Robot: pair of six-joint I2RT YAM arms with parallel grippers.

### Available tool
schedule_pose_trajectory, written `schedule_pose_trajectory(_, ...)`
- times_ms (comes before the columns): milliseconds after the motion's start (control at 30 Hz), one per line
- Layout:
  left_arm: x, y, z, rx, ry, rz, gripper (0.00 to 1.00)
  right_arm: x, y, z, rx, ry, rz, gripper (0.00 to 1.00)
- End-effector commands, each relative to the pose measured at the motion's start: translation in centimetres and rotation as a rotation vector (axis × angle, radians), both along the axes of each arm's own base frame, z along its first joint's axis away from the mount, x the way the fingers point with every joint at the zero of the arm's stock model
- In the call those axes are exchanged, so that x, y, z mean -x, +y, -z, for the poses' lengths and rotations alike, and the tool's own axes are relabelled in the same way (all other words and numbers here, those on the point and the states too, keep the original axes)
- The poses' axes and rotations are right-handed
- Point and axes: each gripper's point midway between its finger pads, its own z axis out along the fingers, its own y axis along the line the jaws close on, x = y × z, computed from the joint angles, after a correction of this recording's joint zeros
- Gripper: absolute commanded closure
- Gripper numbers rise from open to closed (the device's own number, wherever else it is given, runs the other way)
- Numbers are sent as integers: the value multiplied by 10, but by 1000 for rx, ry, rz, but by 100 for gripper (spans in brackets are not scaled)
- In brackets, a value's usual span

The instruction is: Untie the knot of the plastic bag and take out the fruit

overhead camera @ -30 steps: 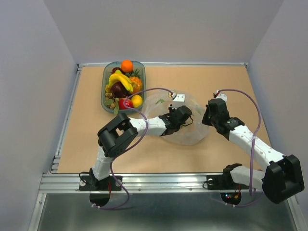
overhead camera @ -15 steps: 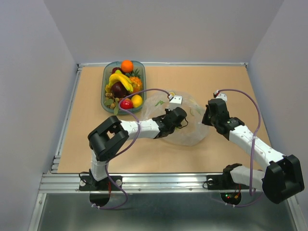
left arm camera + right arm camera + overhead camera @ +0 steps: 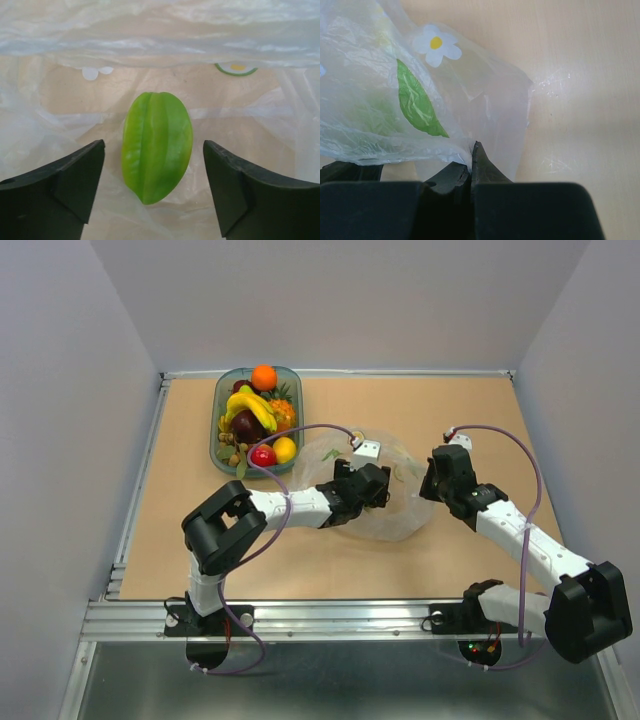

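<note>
The see-through plastic bag (image 3: 400, 522) is held open at the table's centre. My left gripper (image 3: 383, 486) reaches inside it and is open. A green ribbed fruit piece (image 3: 157, 145) lies on the plastic between the left gripper (image 3: 154, 146) fingers (image 3: 65, 185), touching neither one. My right gripper (image 3: 429, 486) is at the bag's right side. In its wrist view the right gripper (image 3: 472, 151) is shut on a fold of the plastic bag (image 3: 420, 100), which has daisy and leaf prints. No knot shows in any view.
A green-tinted tray (image 3: 219, 410) at the back left holds an orange (image 3: 264, 377), a banana (image 3: 252, 408), a red apple (image 3: 263, 455), a lemon (image 3: 285, 449) and other fruit. A metal rail (image 3: 300, 615) runs along the near edge, and walls close in the table's sides.
The left arm's elbow swung left and its gripper drew back a little inside the bag. Its jaws now stand wide apart. The right arm has not moved.
</note>
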Motion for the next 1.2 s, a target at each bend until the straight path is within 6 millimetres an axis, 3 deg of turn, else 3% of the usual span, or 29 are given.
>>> schedule_pose_trajectory(0, 2, 2, -28, 17, -30, 23, 6, -5, 3, -3, -8, -42, -12, 99)
schedule_pose_trajectory(133, -1, 0, -23, 3, -19, 25, 4, -4, 3, -4, -9, -43, -13, 99)
schedule_pose_trajectory(300, -8, -2, -1, -47, 3, 14, 5, -4, 3, -3, -8, -40, -15, 99)
schedule_pose_trajectory(533, -17, -11, 17, -84, 8, 22, 17, -4, 3, -3, -8, -40, -15, 99)
schedule_pose_trajectory(633, -18, -13, 12, -73, 5, 24, 29, -4, 3, -3, -8, -40, -15, 99)
schedule_pose_trajectory(667, -19, -14, 6, -64, -4, 26, 37, -4, 2, -3, -8, -41, -14, 99)
schedule_pose_trajectory(767, -16, -12, -5, -50, -17, 31, 48, -4, 3, -3, -8, -43, -14, 99)
schedule_pose_trajectory(867, -11, -11, -42, 29, -71, 66, 61, -5, 2, -3, -7, -42, -13, 99)
schedule_pose_trajectory(967, -2, -14, -64, 88, -104, 137, 75, -5, 2, -2, -4, -40, -9, 99)
schedule_pose_trajectory(1067, 14, -20, -107, 168, -155, 257, 76, -5, 1, -2, 0, -41, -4, 99)
schedule_pose_trajectory(1167, 26, -24, -126, 169, -188, 364, 75, -5, -2, -2, 6, -41, 7, 99)
